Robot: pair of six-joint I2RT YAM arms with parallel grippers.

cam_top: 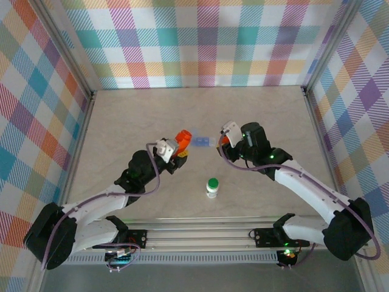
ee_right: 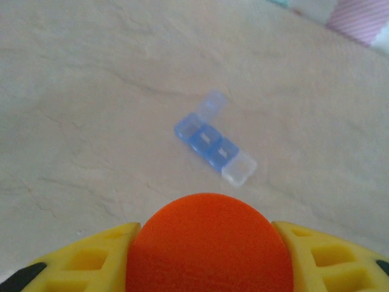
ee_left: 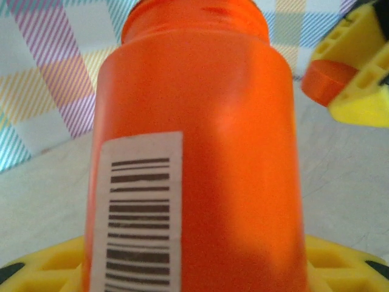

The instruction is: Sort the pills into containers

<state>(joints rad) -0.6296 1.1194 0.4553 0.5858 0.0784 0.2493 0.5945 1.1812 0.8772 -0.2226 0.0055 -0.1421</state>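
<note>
- Beige table (cam_top: 152, 115), plaid walls (cam_top: 200, 42).
- Both jaws loaded: left gripper (cam_top: 180, 152) clamps orange bottle (ee_left: 200, 158); right gripper (cam_top: 223, 142) grasps orange cap (ee_right: 206, 225).
- Blue pill-box strip (ee_right: 214, 146) between them, end lid (ee_right: 210, 104) open.

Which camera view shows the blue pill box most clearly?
The right wrist view: the pill box lies in plain sight, compartments distinct, one lid open. The top view shows it as a tiny blue strip.

My top camera looks down from the near edge; left wrist crowds the orange bottle (ee_left: 200, 152), right wrist overlooks the pill-box (ee_right: 214, 146), mid-table.
</note>
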